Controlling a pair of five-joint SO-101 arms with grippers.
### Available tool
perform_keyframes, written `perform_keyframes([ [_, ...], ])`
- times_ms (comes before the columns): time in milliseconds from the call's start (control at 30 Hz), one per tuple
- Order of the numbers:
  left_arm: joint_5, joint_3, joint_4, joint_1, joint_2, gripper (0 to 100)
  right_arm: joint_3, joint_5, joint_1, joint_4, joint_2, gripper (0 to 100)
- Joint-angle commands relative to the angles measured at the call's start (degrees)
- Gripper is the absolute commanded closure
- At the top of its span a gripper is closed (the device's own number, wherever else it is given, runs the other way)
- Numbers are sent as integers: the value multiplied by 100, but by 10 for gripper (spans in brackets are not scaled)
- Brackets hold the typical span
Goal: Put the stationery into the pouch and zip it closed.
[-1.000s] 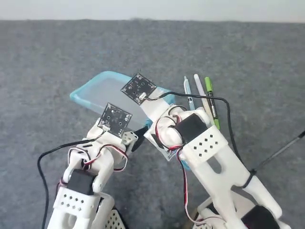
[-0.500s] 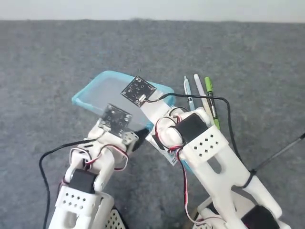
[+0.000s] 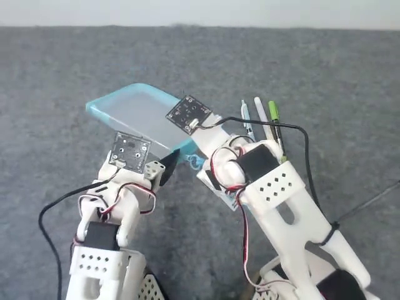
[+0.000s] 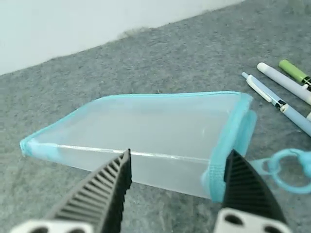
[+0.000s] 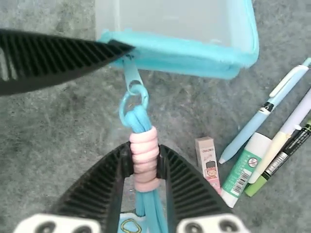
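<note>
**Change.** Over the last second the left arm has swung away from the right arm, toward the left side of the worktop [image 3: 56, 69]. The pouch [image 3: 134, 112] has shifted with it. Its far corner now sits farther out, and more of the clear body shows. The right arm has held nearly the same station.

**Tool state.** The right tool [image 5: 144, 150] is clamped on the beaded cord of the zip pull [image 5: 134, 109]. The cord runs straight to the slider at the pouch's corner. The left tool [image 4: 180, 155] stands with its jaws wide apart and the pouch's near edge between them. In the right wrist view one of its jaws lies against the pouch edge, just beside the slider.

**Meaning for the task.** With the pull held fast and the pouch drawn sideways, the slider is probably being run along the zip. All the stationery lies outside the pouch, so this is judged to be the opening step. Loading has not begun.

**Stationery.** The pens [image 3: 265, 122] lie side by side on the worktop, just beside the pouch's right end. A glue stick [image 5: 245, 170] and a small box [image 5: 208, 160] lie next to them.

**Surface and room.** The worktop is covered in grey, felt-like material. It should grip the pouch and keep the pens from rolling. A pale wall [image 3: 187, 12] borders its far edge.
</note>
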Motion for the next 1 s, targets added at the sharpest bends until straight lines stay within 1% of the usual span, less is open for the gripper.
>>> perform_keyframes([
  [0, -9, -40, -202, -202, -18, 717, 53, 88, 233, -13, -154, 992],
  [167, -9, -40, -202, -211, -18, 717, 220, 290, 646, -171, -154, 992],
  [367, -9, -40, -202, -211, -18, 717, 237, 334, 1059, -251, -136, 992],
  [533, -9, -40, -202, -211, -18, 717, 229, 308, 1059, -251, -154, 992],
  [667, 35, -40, -132, 9, -35, 713, 105, 281, 963, -303, -110, 992],
  [733, 35, -171, 211, 290, -88, 705, -70, 281, 716, -286, -101, 992],
  [900, 185, -901, 1697, 1002, -519, 606, -633, 141, 92, 40, -31, 992],
  [967, 193, -910, 1873, 1143, -844, 600, -914, 79, -31, 277, 84, 992],
])
